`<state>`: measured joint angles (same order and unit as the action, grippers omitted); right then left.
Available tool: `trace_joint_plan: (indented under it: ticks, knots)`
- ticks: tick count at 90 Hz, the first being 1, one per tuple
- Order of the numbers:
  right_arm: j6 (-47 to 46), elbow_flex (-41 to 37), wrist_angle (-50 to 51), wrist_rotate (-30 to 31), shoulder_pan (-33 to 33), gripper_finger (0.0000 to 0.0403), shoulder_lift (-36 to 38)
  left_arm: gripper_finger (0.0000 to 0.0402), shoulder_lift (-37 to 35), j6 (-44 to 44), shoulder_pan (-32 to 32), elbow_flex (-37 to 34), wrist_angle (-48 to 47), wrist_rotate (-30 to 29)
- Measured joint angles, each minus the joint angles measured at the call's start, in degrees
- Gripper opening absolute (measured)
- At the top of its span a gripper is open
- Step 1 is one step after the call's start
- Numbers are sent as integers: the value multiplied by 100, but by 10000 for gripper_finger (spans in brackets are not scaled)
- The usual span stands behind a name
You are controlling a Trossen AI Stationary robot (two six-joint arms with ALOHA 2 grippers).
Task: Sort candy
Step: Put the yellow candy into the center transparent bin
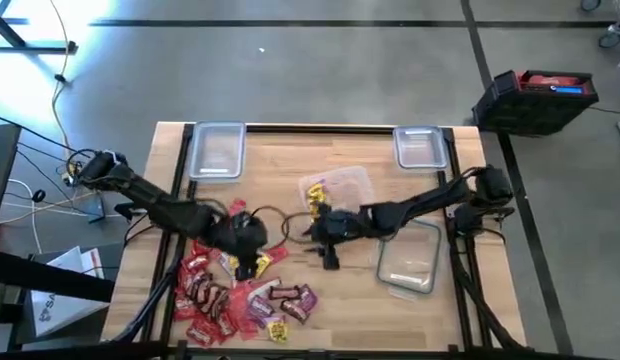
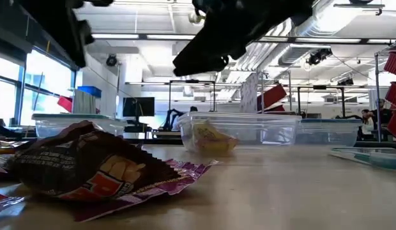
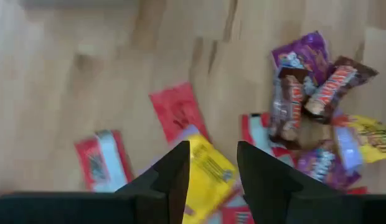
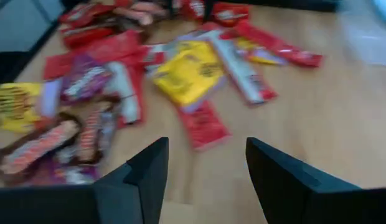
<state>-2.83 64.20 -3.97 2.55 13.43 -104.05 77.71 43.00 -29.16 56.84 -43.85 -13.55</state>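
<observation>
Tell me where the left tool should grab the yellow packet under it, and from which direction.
Judgement: come straight down with the left tool, open and already straddling the yellow packet. The packet lies flat, partly on top of red packets, so pinch across its narrower width at the exposed raised edge, not the middle, to avoid picking up the wrappers beneath it.

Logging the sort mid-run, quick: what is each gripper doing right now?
Left gripper: open, empty, above a yellow packet in the candy pile.
Right gripper: open, empty, over bare table beside the pile.
</observation>
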Motion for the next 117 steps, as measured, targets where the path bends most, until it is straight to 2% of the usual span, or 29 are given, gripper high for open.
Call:
trace_joint_plan:
  ticks: [20,28,40,50,58,69,90,117]
  knots:
    - [-450,-9,-493,110,603,185,-394,126,191,1273,-801,0,-108,-326]
    - [-592,-4,-673,218,765,185,-538,134,369,1755,-1042,0,-479,-463]
    - [-835,-7,-884,336,939,185,-739,144,737,2374,-1186,-2,-1129,-502]
    - [-1071,-7,-1001,343,1039,185,-874,145,1074,2480,-1136,-2,-1322,-358]
    - [-1223,-7,-1081,346,1098,185,-947,145,1361,2355,-985,-9,-1323,52]
    - [-1370,-3,-1132,460,1174,185,-1007,145,1781,2060,-778,-22,-1365,276]
    - [-1515,-11,-1177,626,1265,185,-1032,145,2332,1207,-425,-5,-1071,267]
    - [-1520,-11,-1161,885,1250,185,-1032,145,2431,-34,-118,0,1121,-136]
